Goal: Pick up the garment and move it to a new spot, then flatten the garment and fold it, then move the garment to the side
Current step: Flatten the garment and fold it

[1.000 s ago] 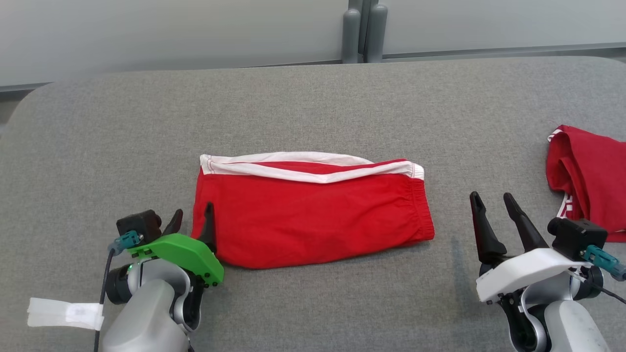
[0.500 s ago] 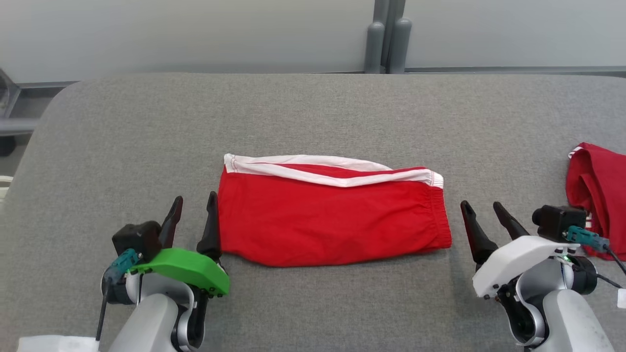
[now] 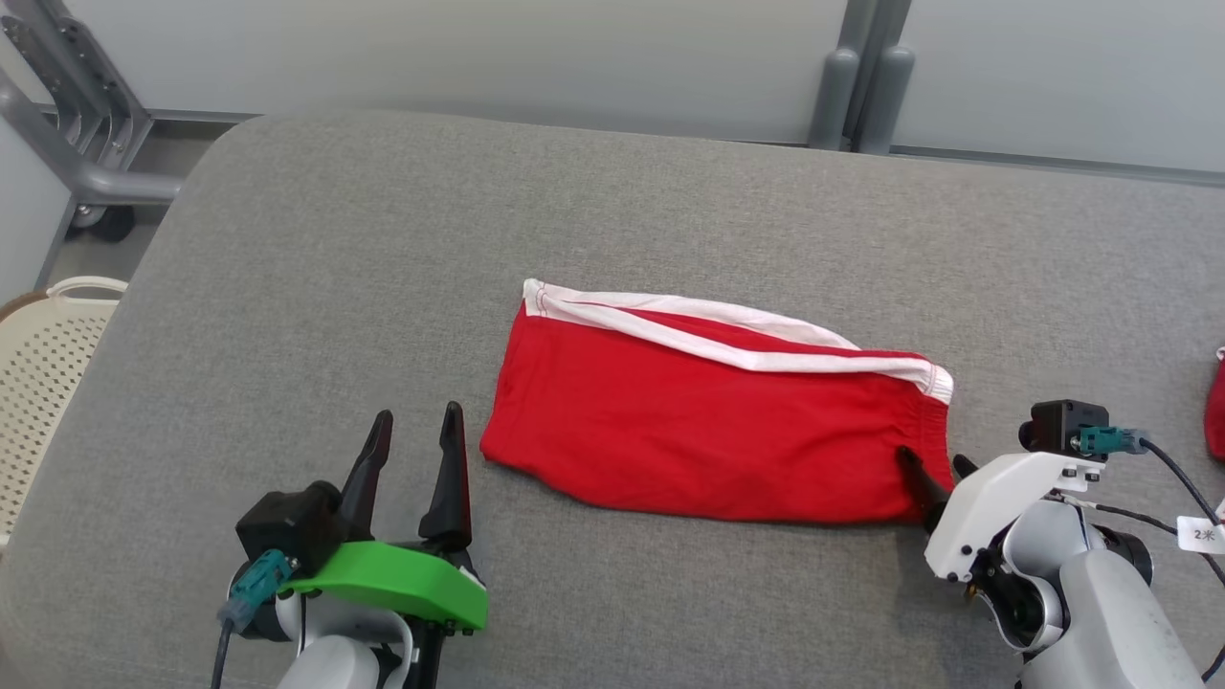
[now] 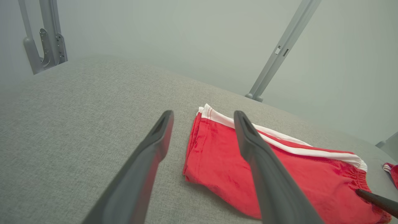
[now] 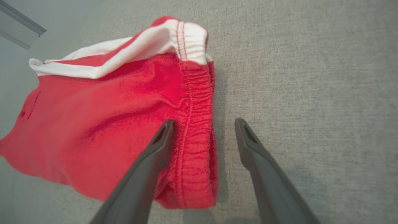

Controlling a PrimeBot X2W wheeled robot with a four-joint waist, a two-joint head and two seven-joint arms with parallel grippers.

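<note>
- Desk (image 3: 287, 287): broad, covered in grey woven cloth with rounded corners. It carries both red cloths.
- Garment (image 3: 689, 431): red shorts lying flat and folded over, right of the desk's middle, long side running left to right. It looks like light, soft knit that would sag and unfold if lifted by one point, so a hold at both ends would probably keep the fold.
- Basket (image 3: 48, 383): cream, perforated, standing off the desk's left edge.
- Left end effector (image 3: 418, 413): green-capped, fingers spread and grasping nothing, near the garment's left edge but apart from it.
- Right end effector (image 3: 933, 459): white-capped, fingers parted with nothing pinched. The right wrist view shows one finger over the red cloth and the other over bare desk, straddling the end hem.
- Waistband (image 5: 196, 102): gathered elastic at the garment's right end. It is the thickest, firmest part and probably the surest place to pinch.
- White stripe (image 3: 727, 335): runs along the far long edge.
- Second red cloth (image 3: 1217, 402): a sliver at the desk's far right.
</note>
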